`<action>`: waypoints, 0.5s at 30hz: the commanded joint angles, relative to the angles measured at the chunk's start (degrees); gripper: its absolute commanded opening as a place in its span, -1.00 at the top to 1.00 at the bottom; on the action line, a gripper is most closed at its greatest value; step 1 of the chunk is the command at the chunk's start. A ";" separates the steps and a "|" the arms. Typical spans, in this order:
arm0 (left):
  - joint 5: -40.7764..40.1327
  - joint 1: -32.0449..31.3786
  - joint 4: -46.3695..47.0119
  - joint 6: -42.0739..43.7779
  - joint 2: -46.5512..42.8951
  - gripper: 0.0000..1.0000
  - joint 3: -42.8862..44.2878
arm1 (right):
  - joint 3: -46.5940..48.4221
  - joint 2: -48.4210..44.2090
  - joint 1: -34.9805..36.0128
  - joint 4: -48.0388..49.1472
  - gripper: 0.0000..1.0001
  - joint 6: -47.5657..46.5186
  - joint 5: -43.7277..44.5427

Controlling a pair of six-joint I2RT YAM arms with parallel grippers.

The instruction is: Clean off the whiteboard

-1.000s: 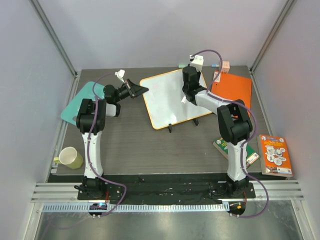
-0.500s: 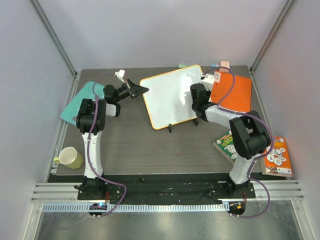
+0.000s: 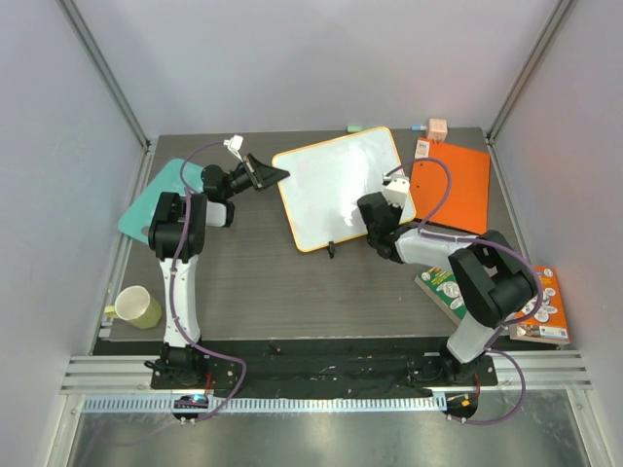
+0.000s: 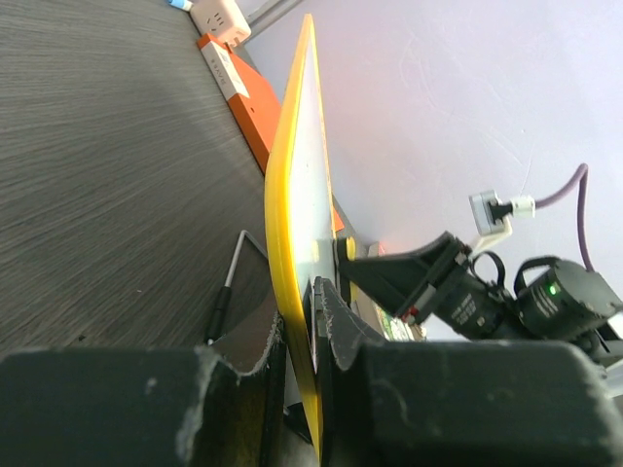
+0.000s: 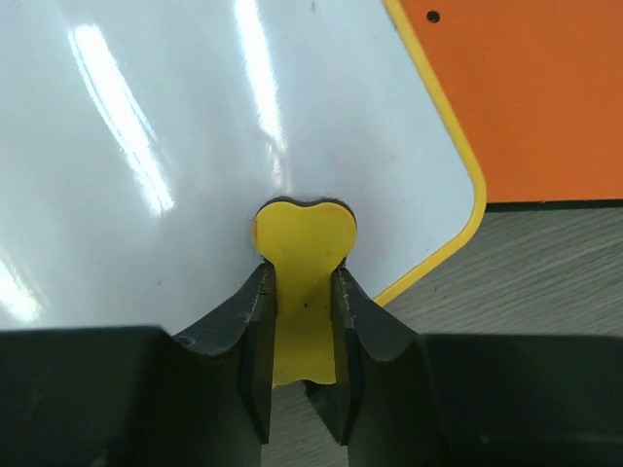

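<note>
The whiteboard (image 3: pixel 326 185) lies tilted at the back centre, with a white face, an orange-yellow rim and no scribbles showing. My left gripper (image 3: pixel 275 175) is shut on its left corner. In the left wrist view the board (image 4: pixel 288 195) is edge-on between my fingers (image 4: pixel 310 326). My right gripper (image 3: pixel 373 216) is over the board's near right corner. It is shut on a yellow eraser (image 5: pixel 304 263), which presses on the white face (image 5: pixel 195 146) close to the rim. My right gripper's point in its wrist view (image 5: pixel 302 326) lies on the eraser.
An orange folder (image 3: pixel 453 185) lies right of the board, also in the right wrist view (image 5: pixel 535 88). A teal sheet (image 3: pixel 156 195) lies at left and a yellow-green mug (image 3: pixel 138 306) at front left. Books (image 3: pixel 540 302) lie at front right. A thin black-tipped wire leg props up the board.
My right gripper has swept with the eraser from the board's far right edge down to its near right corner. My left gripper and the board have not moved.
</note>
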 commanded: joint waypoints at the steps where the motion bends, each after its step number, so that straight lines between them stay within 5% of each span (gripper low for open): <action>1: 3.95 -1.16 14.73 4.52 -1.54 0.94 -0.32 | -3.54 -4.67 3.05 -2.44 0.98 3.01 0.06; 6: 4.04 -1.16 14.73 4.61 -1.54 0.95 -0.14 | -5.57 -13.90 4.37 -0.42 0.98 1.08 -4.32; 15: 4.21 -1.16 14.73 4.61 -1.63 0.94 -0.14 | -6.44 -12.07 13.51 -8.86 0.98 5.03 -10.47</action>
